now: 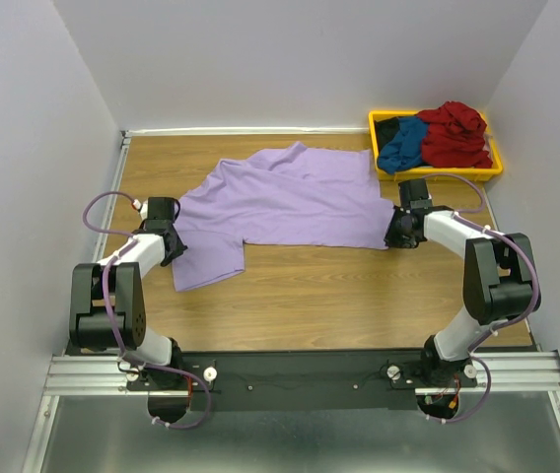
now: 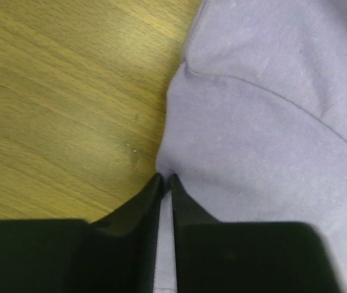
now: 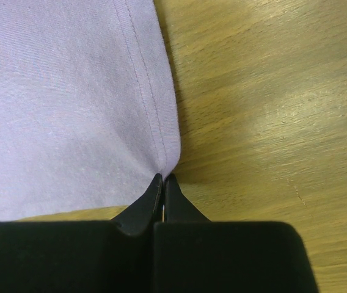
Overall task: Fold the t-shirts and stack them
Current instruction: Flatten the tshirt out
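Note:
A large lavender t-shirt lies spread across the middle of the wooden table. My left gripper is at the shirt's left edge. In the left wrist view its jaws are nearly together with a strip of lavender cloth between them. My right gripper is at the shirt's right lower corner. There its jaws are pinched on the hemmed corner. A dark red t-shirt, a blue one and a black one lie crumpled in a bin.
The yellow bin stands at the table's back right corner, just behind the right arm. Grey walls close in the table on the left, back and right. Bare wood shows in front of the shirt.

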Action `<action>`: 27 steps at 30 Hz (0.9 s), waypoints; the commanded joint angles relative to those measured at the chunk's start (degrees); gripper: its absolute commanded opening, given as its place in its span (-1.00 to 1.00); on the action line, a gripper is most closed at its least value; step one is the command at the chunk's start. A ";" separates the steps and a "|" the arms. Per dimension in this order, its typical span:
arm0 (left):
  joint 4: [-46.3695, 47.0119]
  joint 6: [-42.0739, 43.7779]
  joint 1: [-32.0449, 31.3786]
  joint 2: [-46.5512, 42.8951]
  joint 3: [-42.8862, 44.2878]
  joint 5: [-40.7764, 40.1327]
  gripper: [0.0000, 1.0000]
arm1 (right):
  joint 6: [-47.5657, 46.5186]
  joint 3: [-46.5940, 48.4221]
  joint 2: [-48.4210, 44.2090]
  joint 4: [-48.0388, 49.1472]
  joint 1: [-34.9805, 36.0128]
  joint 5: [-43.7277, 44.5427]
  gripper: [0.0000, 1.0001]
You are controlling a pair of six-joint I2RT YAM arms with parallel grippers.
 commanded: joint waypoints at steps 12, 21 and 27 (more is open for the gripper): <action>-6.83 -1.37 1.09 -4.79 6.31 2.32 -1.00 | 0.42 3.20 -2.93 -0.49 0.29 0.03 -0.99; -11.58 -0.76 5.58 -2.53 44.97 -4.18 -1.00 | -1.34 31.13 2.42 -6.64 0.29 0.21 -0.99; -7.20 -0.58 6.90 0.99 70.39 -5.33 -1.00 | -2.92 57.39 5.94 -9.37 0.38 -1.81 -0.99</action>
